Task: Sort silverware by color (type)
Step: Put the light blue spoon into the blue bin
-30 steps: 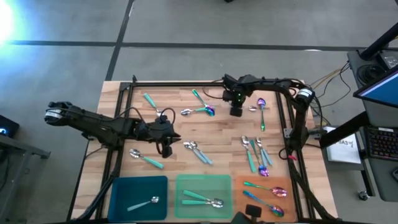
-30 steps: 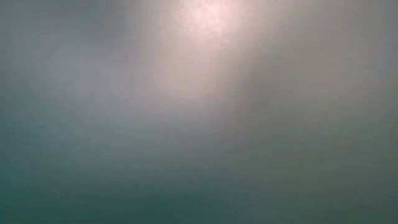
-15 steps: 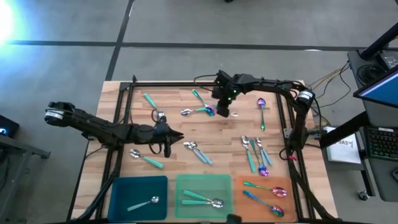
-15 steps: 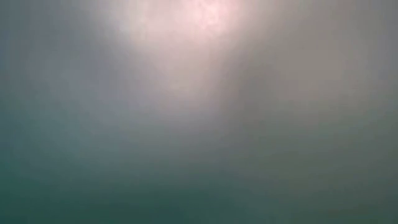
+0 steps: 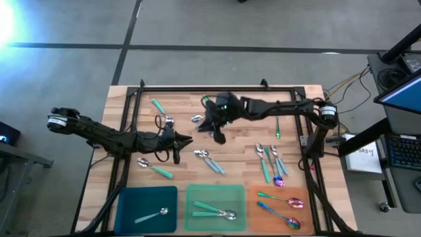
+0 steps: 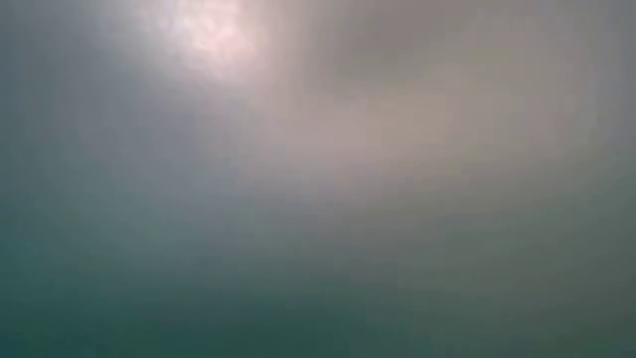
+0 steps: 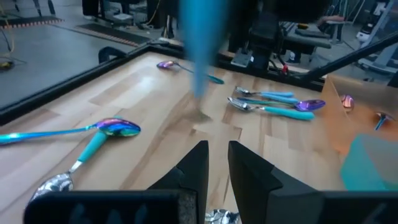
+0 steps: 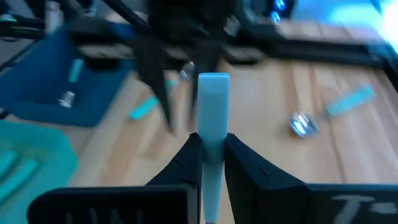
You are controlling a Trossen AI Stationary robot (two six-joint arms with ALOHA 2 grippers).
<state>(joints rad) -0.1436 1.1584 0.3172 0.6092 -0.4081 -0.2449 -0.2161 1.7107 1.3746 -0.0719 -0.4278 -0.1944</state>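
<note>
gripping a pale blue spoon [image 8: 213,124]

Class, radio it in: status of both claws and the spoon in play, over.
Right claw shut on pale blue spoon handle, mid-table. Left claw empty, fingers close together, well above the wood. Loose spoons still unsorted; left arm close ahead.
</note>
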